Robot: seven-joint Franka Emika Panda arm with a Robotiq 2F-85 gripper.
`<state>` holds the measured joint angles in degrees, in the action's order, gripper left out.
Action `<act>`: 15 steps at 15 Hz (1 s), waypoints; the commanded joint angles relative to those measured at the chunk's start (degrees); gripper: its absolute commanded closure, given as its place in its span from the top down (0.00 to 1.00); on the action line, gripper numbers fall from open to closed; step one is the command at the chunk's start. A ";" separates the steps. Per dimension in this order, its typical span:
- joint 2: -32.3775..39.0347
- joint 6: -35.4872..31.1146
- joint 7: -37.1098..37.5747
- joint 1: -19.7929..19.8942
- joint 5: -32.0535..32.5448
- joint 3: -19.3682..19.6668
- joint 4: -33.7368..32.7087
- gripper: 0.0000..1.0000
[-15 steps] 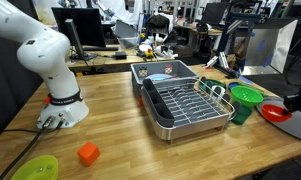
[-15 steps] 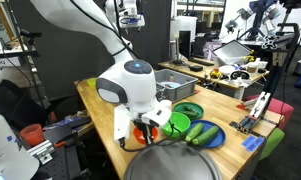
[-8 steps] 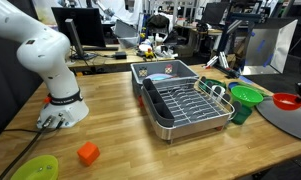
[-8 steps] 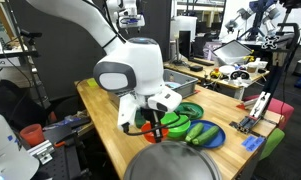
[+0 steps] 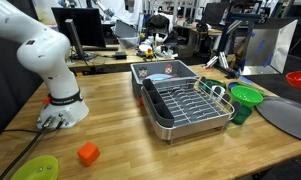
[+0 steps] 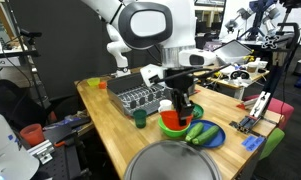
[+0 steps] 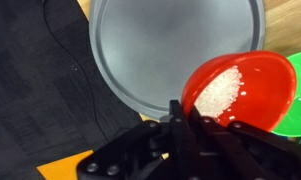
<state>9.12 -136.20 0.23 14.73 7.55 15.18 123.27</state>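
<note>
Colour-wise this bench is loud. The glossy red plastic bowl (image 7: 252,85) has a patch of white grains (image 7: 222,95) in it. The matte black gripper (image 7: 180,112) is dark all over. The silver-grey wire dish rack (image 5: 185,105) stands out against the honey-brown wooden table (image 5: 120,125), whose grain shows clearly. Just beside the rack there's a bright green plastic bowl (image 5: 247,95) and a darker green cup (image 5: 240,114), then a plain dull-grey round metal pan (image 5: 288,115) with no pattern. Well away from the rack are an orange block (image 5: 87,153) and a lime-green round plate (image 5: 35,168). Near the rack, a blue plate (image 6: 218,138) carries green cucumbers (image 6: 198,131). The robot arm (image 5: 45,55) is white.
</note>
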 commanded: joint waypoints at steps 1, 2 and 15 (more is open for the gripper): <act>2.76 6.09 3.09 -1.61 3.04 -0.32 -5.55 0.02; 3.12 6.34 2.82 -1.93 2.01 -0.77 -6.24 0.02; 4.30 8.07 3.44 -3.12 3.73 -1.09 -7.85 0.02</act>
<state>12.52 -130.84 2.88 12.17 9.06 14.18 117.23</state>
